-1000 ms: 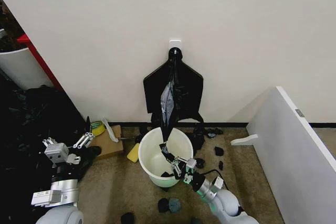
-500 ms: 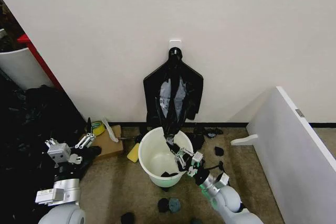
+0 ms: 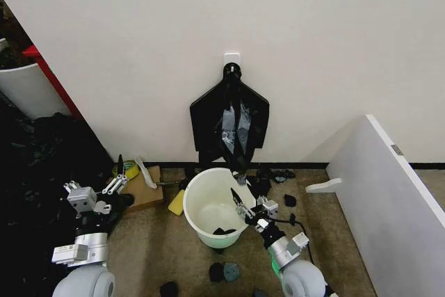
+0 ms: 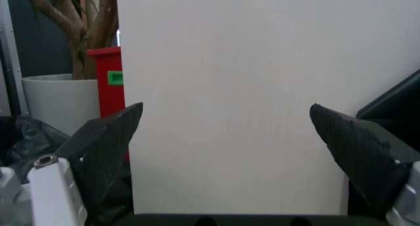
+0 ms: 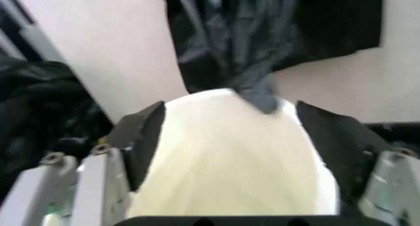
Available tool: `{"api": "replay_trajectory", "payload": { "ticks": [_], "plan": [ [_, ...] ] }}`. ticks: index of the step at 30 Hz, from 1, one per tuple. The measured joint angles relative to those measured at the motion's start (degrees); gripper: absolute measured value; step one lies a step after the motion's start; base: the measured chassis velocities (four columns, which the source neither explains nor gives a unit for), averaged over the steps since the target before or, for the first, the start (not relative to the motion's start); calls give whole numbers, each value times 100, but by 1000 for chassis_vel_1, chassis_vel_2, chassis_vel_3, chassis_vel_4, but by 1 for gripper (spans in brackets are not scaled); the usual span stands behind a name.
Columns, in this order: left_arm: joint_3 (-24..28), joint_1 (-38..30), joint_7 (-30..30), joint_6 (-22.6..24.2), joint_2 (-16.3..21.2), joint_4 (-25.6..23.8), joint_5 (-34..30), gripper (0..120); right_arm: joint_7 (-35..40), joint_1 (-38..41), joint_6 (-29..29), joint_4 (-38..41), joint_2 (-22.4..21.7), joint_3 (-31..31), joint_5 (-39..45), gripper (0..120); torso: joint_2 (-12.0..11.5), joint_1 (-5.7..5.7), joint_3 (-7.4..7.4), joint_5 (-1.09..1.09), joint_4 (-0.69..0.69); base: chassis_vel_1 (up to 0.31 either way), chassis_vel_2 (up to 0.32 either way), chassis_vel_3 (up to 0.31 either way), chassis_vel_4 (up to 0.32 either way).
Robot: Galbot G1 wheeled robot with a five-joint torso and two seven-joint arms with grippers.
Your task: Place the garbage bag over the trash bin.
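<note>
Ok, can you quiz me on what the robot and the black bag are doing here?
1. True or false: the right gripper is shut on the garbage bag.
2. Where is the garbage bag's lower end? A) at the far rim of the trash bin; B) on the floor beside the left gripper; C) lying on the white panel.
3. Fill in: the left gripper, off to the side, has its fingers ____.

Key: 1 false, it is open by the bin's rim and the bag hangs from the wall hook. 2 A. 3 open.
</note>
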Motion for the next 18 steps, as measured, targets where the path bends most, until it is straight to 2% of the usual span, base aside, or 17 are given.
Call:
{"api": "replay_trajectory", "payload": {
  "ticks": [2, 5, 6, 13, 18],
  "plan": [
    [0, -22, -1, 0, 14, 26, -14, 100, 62, 42, 15, 84, 36, 26, -135, 87, 0, 0, 0, 0, 0, 0, 0, 0, 0],
    [0, -45, -1, 0, 25, 57, -18, 100, -112, 309, 343, 41, 147, 101, -619, 97, 0, 0, 0, 1, 1, 0, 0, 0, 0],
    [0, -45, -1, 0, 25, 57, -18, 100, -112, 309, 343, 41, 147, 101, -619, 97, 0, 0, 0, 1, 1, 0, 0, 0, 0],
    [15, -101, -2, 22, 27, 101, -11, 100, 116, 1377, 692, -660, 613, -107, -2323, 100, 0, 0, 1, 1, 1, 0, 0, 0, 0],
    [-41, -139, -14, 52, 53, 139, -21, 100, 149, 1819, 1047, -1086, 992, -326, -2993, 100, 0, 0, 1, 0, 1, 0, 0, 0, 0]
  ]
}}
